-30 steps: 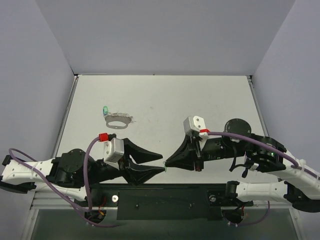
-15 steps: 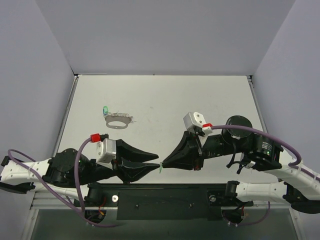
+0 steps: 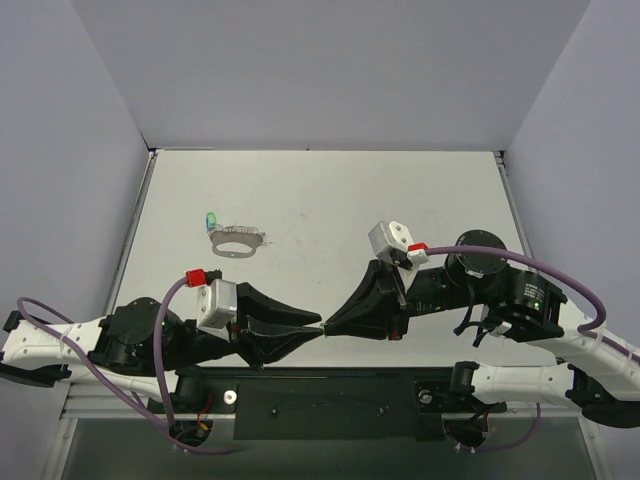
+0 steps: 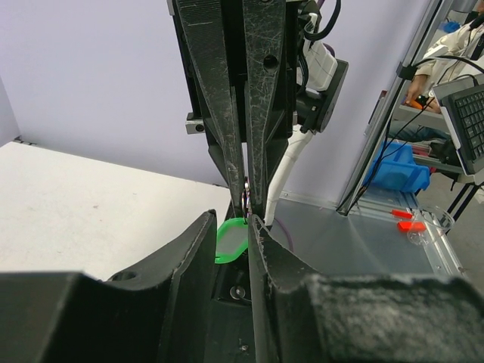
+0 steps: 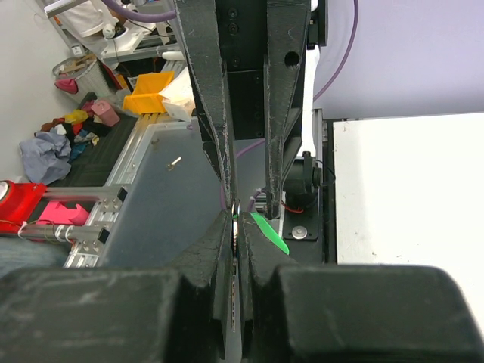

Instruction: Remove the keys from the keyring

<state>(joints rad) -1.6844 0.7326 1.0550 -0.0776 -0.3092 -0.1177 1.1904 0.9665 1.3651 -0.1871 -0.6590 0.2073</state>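
Scene: Two black robot arms meet tip to tip above the near part of a white tabletop (image 3: 400,190), with a tiny key (image 4: 231,239) between them.
Left pincer (image 4: 231,227): Narrow, its two fingers still part open at the key's green plastic head.
Right pincer (image 5: 236,223): All but closed, pinching the thin silver keyring beside the key.
Keyring (image 3: 238,241): At the pincer tips, held up by the right pincer. It is a small, thin silver ring.
Other key (image 3: 211,218): Green-headed, on the tabletop at the far-left end of a grey toothed oval, touching it or just beside it. It is too small to tell whether it is joined to the oval.
Handling, key: It looks very light and rigid, smaller than a fingertip. The smooth plastic and metal would likely slip or twist under a sideways pull. The flat faces of the green head offer the best hold, while the silver end gives little purchase.
Handling, keyring: It looks like thin stiff wire, light enough to turn if nudged. Because it is small, there is little to grip. I would keep it in the right pincer, while the left pincer takes the key by its head.
Risk: The held key hangs close to the tabletop's near edge, so a slip could send it off.
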